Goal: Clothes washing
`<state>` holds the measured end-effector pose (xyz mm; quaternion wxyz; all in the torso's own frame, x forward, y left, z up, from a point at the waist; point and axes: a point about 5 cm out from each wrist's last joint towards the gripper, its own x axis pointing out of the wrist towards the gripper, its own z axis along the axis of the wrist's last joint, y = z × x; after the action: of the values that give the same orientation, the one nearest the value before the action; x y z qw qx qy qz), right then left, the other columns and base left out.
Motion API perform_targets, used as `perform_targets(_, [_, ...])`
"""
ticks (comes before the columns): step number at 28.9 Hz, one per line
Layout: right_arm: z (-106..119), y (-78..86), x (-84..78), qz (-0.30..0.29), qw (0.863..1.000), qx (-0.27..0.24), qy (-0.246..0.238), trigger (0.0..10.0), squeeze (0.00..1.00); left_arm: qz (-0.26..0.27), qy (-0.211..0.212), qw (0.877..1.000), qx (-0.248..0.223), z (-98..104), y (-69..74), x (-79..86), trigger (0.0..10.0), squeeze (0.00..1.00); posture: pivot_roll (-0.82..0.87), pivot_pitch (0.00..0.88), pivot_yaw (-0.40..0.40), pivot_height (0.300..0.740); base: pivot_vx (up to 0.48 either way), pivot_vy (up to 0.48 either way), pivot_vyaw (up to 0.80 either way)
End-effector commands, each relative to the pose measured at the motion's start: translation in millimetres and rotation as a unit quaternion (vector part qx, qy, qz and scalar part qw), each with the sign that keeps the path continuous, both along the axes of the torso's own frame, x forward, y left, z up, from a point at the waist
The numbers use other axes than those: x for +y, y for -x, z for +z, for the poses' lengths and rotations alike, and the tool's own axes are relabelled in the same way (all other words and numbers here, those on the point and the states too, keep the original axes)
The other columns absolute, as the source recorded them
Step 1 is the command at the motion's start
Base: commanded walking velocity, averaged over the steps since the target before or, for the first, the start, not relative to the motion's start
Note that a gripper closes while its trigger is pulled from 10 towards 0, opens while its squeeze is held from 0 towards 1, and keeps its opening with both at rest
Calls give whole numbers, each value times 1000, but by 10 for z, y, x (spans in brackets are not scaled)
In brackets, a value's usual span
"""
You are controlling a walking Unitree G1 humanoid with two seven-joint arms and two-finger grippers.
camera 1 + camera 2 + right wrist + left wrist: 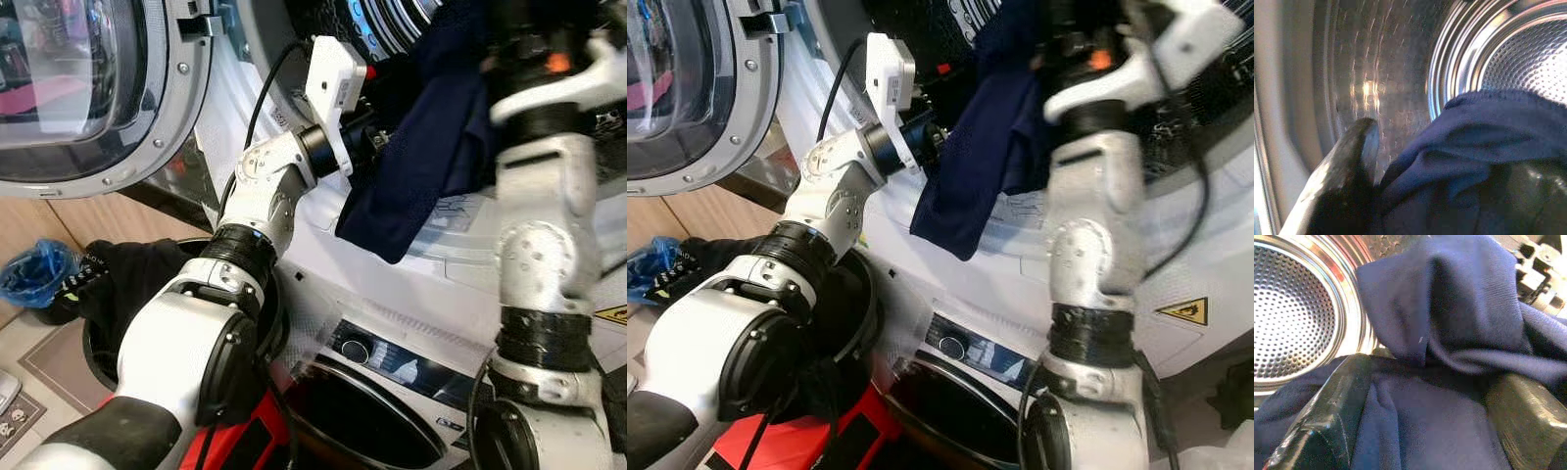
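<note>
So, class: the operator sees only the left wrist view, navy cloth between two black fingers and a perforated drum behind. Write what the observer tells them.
Operator: Is the right arm helping?
Observer: Yes. The right gripper also has the navy garment between its fingers, facing the drum.
Operator: Is the cloth all inside?
Observer: No. In the head views part of it hangs down over the washer's white front.
Operator: Where's the door?
Observer: The round door is swung open on the robot's left.
Operator: Any more laundry?
Observer: Dark clothes lie in a basket beside the left arm.
</note>
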<state>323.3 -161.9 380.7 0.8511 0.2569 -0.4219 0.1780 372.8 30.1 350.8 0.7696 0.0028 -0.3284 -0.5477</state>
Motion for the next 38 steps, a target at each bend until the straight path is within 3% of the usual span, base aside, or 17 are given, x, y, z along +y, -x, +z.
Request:
perform_targets(1, [99, 178, -129, 6, 998, -51, -30, 10000, 0, -8, -4, 1000, -7, 18, 23, -21, 10000, 0, 14, 136, -5, 740, 0, 0, 0])
perform_targets(4, [106, 295, -227, 11, 995, -81, -59, 10000, 0, -7, -5, 1000, -7, 15, 22, -15, 10000, 0, 17, 137, -4, 740, 0, 0, 0])
perform_targets(8, [80, 381, -318, -8, 994, -92, -63, 10000, 0, -8, -6, 1000, -8, 12, 24, -14, 10000, 0, 18, 134, -6, 740, 0, 0, 0])
perform_targets(11, [14, 436, -245, -44, 995, -89, -15, 10000, 0, -8, -4, 1000, -7, 10, 24, -8, 10000, 0, 21, 130, -8, 740, 0, 0, 0])
perform_targets(13, [-56, 450, -115, -65, 994, -79, 40, 10000, 0, -8, -3, 1000, -7, 8, 24, 1, 10000, 0, 20, 127, -7, 740, 0, 0, 0])
perform_targets(17, [-90, 480, -10, -73, 991, -84, 71, 10000, 0, -9, -1, 1000, -8, 13, 26, 9, 10000, 0, 20, 123, -7, 740, 0, 0, 0])
perform_targets(20, [-132, 519, 116, -87, 984, -91, 124, 10000, 0, -12, 4, 1000, -8, 29, 30, 14, 10000, 0, 22, 115, -7, 740, 0, 0, 0])
perform_targets(23, [-161, 528, 141, -91, 982, -89, 137, 10000, 0, -13, 6, 1000, -8, 33, 32, 15, 10000, 0, 21, 115, -7, 740, 0, 0, 0])
perform_targets(35, [-323, 620, -46, -162, 976, -57, 137, 10000, 0, -12, 8, 1000, -1, 21, 20, 36, 10000, 0, 14, 135, -4, 740, 0, 0, 0])
perform_targets(38, [-401, 634, -98, -178, 970, -40, 162, 10000, 0, -12, 8, 1000, -1, 25, 19, 37, 10000, 0, 15, 135, -5, 740, 0, 0, 0])
